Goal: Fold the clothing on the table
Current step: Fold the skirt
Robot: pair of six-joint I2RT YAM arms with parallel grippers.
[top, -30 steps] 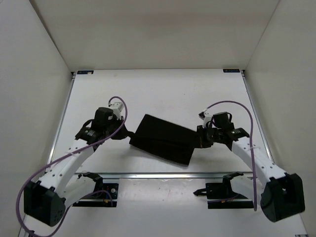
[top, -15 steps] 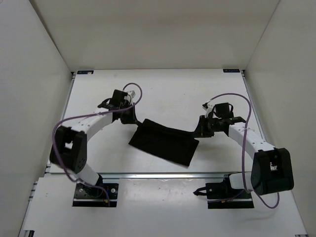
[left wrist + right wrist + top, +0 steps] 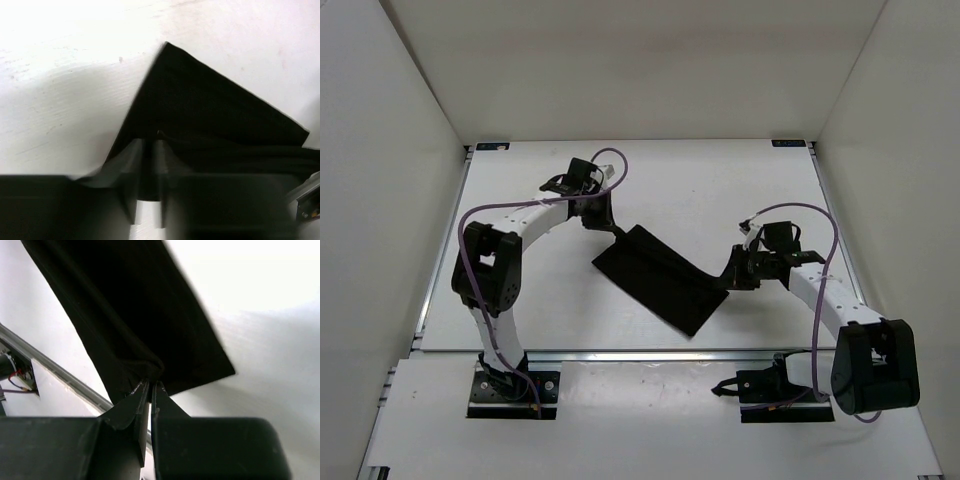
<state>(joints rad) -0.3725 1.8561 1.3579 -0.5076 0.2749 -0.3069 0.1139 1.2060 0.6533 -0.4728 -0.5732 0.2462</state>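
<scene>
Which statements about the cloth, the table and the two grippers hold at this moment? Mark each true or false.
1. The clothing stretches diagonally between the two grippers. True.
2. The right gripper hangs open, clear of the clothing. False: its fingers are shut on the clothing's edge.
3. Part of the clothing hangs over the front rail. False: all of it is over the white table, short of the rail.
4. The left gripper is farther from the arm bases than the right gripper. True.
</scene>
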